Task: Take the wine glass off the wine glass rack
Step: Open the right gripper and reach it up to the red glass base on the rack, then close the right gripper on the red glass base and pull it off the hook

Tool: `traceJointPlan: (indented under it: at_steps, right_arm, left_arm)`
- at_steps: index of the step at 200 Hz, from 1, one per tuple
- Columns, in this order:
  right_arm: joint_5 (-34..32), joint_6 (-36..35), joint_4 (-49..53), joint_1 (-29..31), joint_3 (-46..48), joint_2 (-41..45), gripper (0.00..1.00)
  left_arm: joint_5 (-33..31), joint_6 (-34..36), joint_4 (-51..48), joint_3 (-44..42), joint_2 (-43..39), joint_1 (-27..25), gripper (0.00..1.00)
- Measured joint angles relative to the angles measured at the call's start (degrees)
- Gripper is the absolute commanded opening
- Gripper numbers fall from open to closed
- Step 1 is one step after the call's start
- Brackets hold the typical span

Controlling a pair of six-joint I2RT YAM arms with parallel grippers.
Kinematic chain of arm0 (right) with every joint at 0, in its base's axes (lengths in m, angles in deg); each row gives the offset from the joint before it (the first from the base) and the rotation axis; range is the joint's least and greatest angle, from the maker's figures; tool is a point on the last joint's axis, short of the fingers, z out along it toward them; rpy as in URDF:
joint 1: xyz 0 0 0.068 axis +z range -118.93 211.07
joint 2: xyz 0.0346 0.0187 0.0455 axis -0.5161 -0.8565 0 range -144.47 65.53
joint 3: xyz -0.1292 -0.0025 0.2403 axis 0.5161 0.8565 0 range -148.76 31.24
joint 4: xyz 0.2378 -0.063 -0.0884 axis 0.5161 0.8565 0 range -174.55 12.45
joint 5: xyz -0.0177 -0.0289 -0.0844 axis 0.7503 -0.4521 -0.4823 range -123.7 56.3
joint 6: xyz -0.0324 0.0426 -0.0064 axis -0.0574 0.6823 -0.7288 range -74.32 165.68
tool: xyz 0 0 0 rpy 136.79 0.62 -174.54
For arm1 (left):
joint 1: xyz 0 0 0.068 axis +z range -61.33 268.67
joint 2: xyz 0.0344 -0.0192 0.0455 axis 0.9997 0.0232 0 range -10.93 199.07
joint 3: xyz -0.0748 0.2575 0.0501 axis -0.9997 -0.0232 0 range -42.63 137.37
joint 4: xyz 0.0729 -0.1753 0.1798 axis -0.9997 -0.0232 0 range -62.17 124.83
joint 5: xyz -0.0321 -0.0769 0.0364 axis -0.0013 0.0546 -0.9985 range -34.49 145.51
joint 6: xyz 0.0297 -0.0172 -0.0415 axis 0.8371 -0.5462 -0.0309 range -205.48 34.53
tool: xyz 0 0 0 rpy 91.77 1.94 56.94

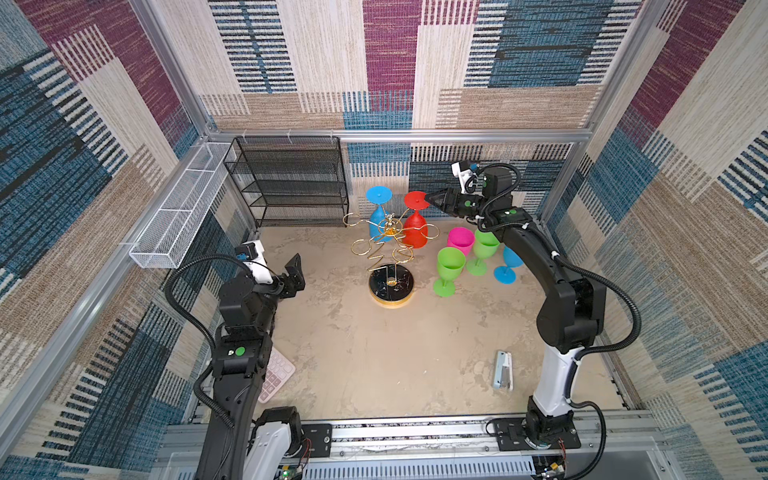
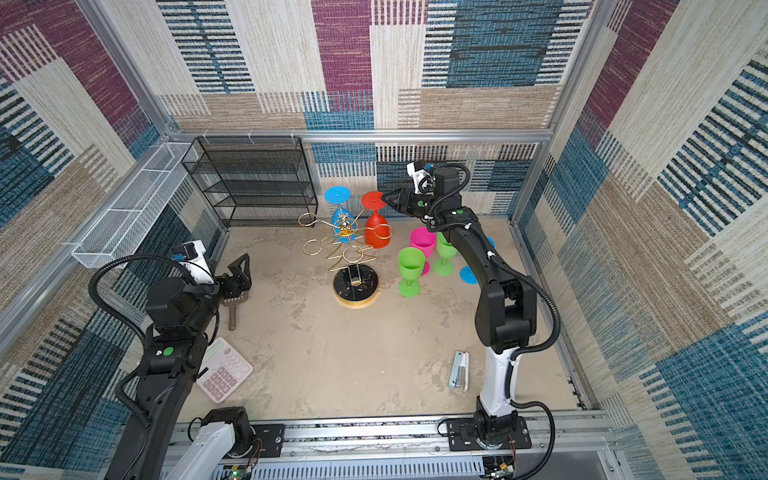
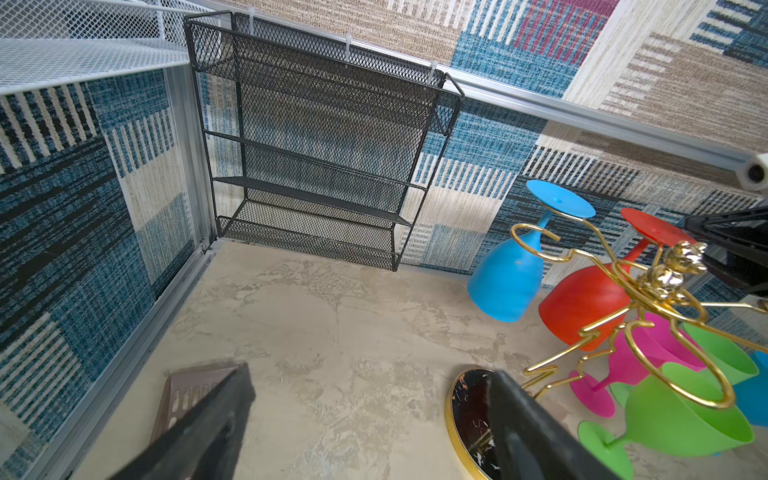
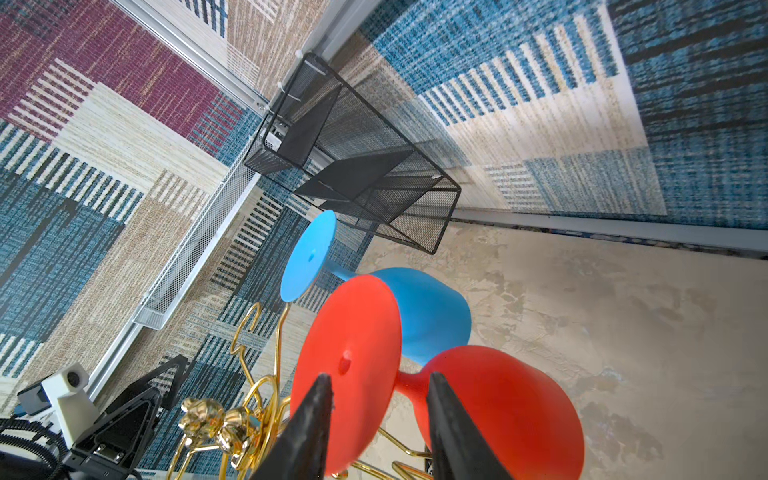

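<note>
The gold wire wine glass rack [image 1: 390,286] [image 2: 356,284] stands on its round black base at the back middle of the table. A red wine glass [image 1: 414,230] [image 2: 376,232] [image 4: 349,332] hangs upside down from one of its arms, and a blue wine glass [image 1: 377,220] [image 4: 419,307] hangs from the arm to the left. My right gripper [image 1: 428,198] [image 2: 386,197] [image 4: 379,378] is open, its jaws astride the red glass's foot disc with a gap still showing at the stem side. My left gripper [image 1: 300,272] [image 3: 372,370] hangs wide open and empty, left of the rack.
Right of the rack, two green glasses [image 1: 449,268], a pink one [image 1: 460,241] and a blue one [image 1: 509,266] stand upright. A black mesh shelf [image 1: 291,183] and a white wire basket [image 1: 178,220] line the back left. A calculator [image 2: 222,370], a brown scoop [image 2: 235,307] and a stapler [image 1: 503,370] lie nearer.
</note>
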Motion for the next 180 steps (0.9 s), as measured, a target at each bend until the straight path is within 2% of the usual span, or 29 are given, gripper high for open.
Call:
traceJointPlan:
  at_steps: [126,180]
  right_arm:
    - [2.0,2.9,-2.8,0.6,0.1,1.2,0.00]
    - [3.2,5.2,-3.4,0.6,0.5,1.7,0.00]
  left_arm:
    - [0.0,0.0,0.0,-0.1,-0.3,0.1,0.91]
    - [0.0,0.0,0.0,-0.1,-0.4,0.1,0.90]
